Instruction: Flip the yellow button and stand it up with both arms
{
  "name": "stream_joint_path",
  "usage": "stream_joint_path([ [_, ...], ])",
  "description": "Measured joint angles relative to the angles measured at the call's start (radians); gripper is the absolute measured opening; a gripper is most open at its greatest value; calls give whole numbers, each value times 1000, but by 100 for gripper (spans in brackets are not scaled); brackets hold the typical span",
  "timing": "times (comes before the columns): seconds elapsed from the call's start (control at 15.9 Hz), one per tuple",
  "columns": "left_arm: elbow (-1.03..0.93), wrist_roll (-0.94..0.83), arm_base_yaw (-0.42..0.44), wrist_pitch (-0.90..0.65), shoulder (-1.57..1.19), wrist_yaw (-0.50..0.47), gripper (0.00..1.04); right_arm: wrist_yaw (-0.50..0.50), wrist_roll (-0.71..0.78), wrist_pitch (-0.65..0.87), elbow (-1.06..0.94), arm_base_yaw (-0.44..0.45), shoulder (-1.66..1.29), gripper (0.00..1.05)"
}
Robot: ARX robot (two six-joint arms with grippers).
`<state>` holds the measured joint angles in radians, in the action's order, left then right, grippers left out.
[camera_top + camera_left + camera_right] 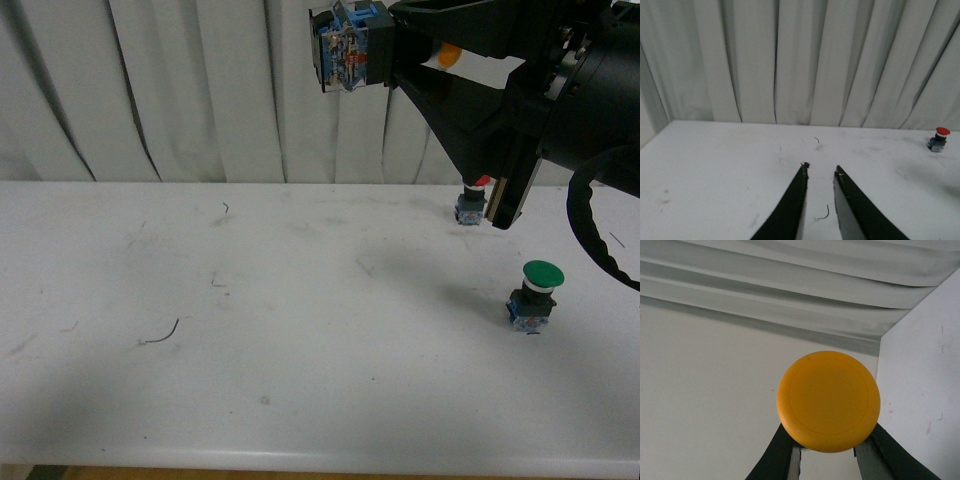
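Scuffed white table, curtain behind. Red button, green button upright. Right gripper clamps yellow button; left gripper narrowly parted, empty.

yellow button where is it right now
The yellow button is off the table, held in the air by the right gripper at the top of the front view, right of centre, up and left of the red-capped button.

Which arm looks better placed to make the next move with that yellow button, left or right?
Probably the left. The right claw holds the yellow button in the air, its blue base sticking out free; the left claw is open, empty, high over the table.
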<state>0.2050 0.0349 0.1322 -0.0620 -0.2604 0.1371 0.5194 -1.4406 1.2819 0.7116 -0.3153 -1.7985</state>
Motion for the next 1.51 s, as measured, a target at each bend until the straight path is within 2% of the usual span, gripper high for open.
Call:
stream_joint_path([
  [0.06, -14, -11, -65, -3, 24, -84, 7, -2, 0, 1, 0, -1, 0, 25],
  [0.13, -30, -19, -132, 19, 42, -125, 2, -3, 0, 0, 0, -1, 0, 25],
  [0.19, -53, -20, -141, 93, 106, -121, 2, -3, -1, 0, 0, -2, 0, 25],
  [0.88, -196, -20, -132, 68, 251, -138, 2, -2, -2, 0, 0, -5, 0, 25],
  [1.19, -195, -20, -132, 66, 252, -138, 2, -5, 19, 0, -1, -5, 0, 25],
  [1.26, -195, -20, -132, 65, 252, -138, 5, -12, 40, 0, -4, -5, 2, 25],
  [1.51, -195, -20, -132, 66, 252, -138, 39, -23, 161, -2, -30, 26, 40, 25],
])
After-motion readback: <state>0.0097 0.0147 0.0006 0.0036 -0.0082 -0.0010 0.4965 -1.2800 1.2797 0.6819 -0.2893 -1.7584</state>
